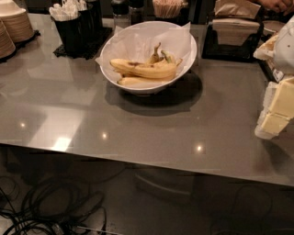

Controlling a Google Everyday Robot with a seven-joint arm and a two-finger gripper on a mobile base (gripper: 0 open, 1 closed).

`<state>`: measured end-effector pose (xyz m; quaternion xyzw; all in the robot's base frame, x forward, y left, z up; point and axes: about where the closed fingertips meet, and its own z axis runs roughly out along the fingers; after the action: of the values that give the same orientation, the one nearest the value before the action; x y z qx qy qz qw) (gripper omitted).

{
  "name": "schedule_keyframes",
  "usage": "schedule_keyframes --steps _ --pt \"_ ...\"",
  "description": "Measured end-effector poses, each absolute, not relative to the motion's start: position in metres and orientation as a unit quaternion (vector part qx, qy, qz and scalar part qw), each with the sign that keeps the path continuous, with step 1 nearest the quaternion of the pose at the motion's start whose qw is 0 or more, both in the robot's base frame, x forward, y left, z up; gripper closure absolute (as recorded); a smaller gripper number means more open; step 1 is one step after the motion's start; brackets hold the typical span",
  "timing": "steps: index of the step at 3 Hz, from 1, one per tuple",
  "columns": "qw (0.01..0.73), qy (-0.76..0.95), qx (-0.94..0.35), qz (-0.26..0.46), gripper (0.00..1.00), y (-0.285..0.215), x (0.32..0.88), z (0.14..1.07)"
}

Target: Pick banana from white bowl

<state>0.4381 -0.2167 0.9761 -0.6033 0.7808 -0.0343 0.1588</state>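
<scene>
The white bowl, lined with crinkled white paper, stands on the grey table at the back centre. In it lies the banana, thick, curved and yellow with brown marks, on top of a slimmer, paler banana. More banana stems stick up behind them. My gripper, with pale yellow pads, is at the far right edge of the camera view. It hangs above the table, well to the right of the bowl and nearer the front, and nothing shows in it.
Stacked tan paper bowls are at the back left. A black holder with white utensils, shakers and a napkin holder stand behind the bowl. Cables lie on the floor below the table's front edge.
</scene>
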Motion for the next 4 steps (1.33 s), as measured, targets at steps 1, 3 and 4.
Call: schedule_keyframes --steps 1,3,4 --pt "0.159 0.781 -0.603 -0.034 0.0 -0.217 0.438 0.976" --pt "0.217 0.728 -0.65 0.006 0.0 -0.159 0.503 1.003" --pt "0.261 0.678 -0.685 0.048 0.0 -0.091 0.54 1.031"
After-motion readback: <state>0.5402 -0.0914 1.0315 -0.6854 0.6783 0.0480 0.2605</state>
